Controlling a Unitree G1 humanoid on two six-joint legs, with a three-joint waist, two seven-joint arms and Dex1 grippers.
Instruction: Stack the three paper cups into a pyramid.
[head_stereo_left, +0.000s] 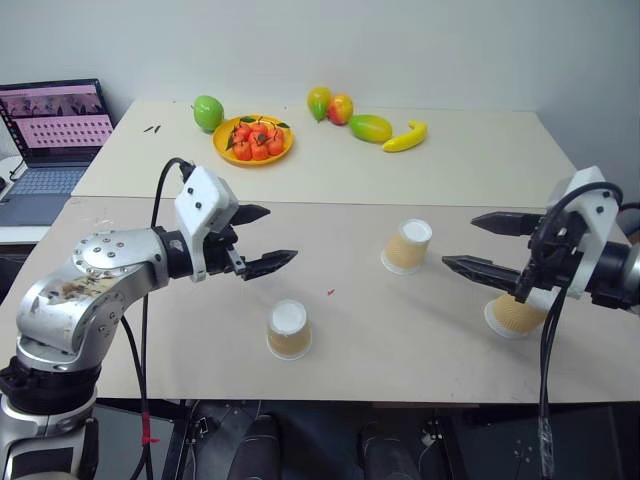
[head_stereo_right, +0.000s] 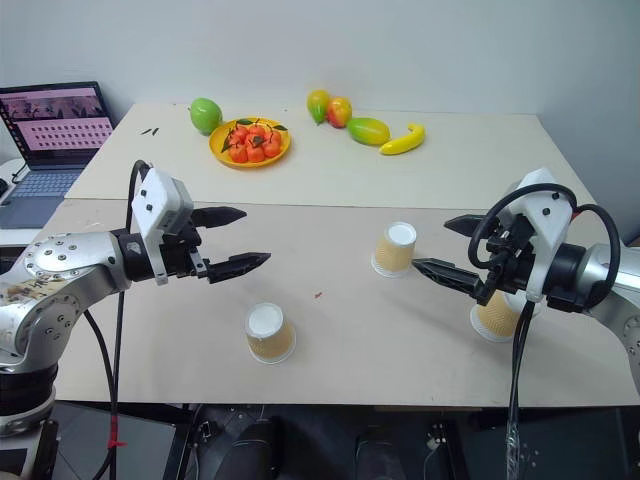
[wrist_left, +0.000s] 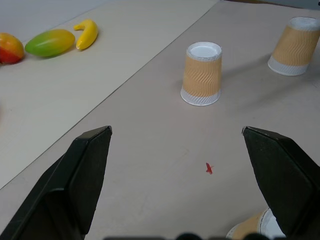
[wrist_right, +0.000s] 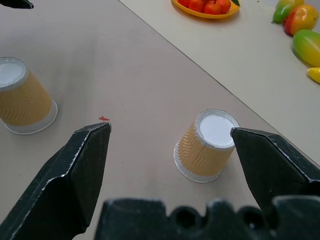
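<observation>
Three paper cups sit upside down on the near desk (head_stereo_left: 400, 340), white bases up, all apart from one another and none stacked. One cup (head_stereo_left: 288, 329) stands close to the front edge, a little left of the middle. A second cup (head_stereo_left: 407, 246) stands further back, right of centre. The third cup (head_stereo_left: 517, 313) is over by the right edge, partly hidden behind the right arm.

Left gripper (head_stereo_left: 262, 240) hovers above the desk's left half, jaws spread wide and holding nothing, pointing across toward the middle. Right gripper (head_stereo_left: 484, 245) hangs over the right side, jaws just as wide and empty, aimed back toward the left; the second cup lies just beyond its fingertips, untouched.

A small red mark (head_stereo_left: 331, 293) shows on the desk surface between the front cup and the second cup.

On the far desk, a yellow plate of red fruit (head_stereo_left: 253, 140) sits near the middle, a green apple (head_stereo_left: 207, 112) beside it, then mangoes (head_stereo_left: 330, 105) and a banana (head_stereo_left: 406, 137) toward the right. A laptop (head_stereo_left: 50, 135) stands open off the left side.
</observation>
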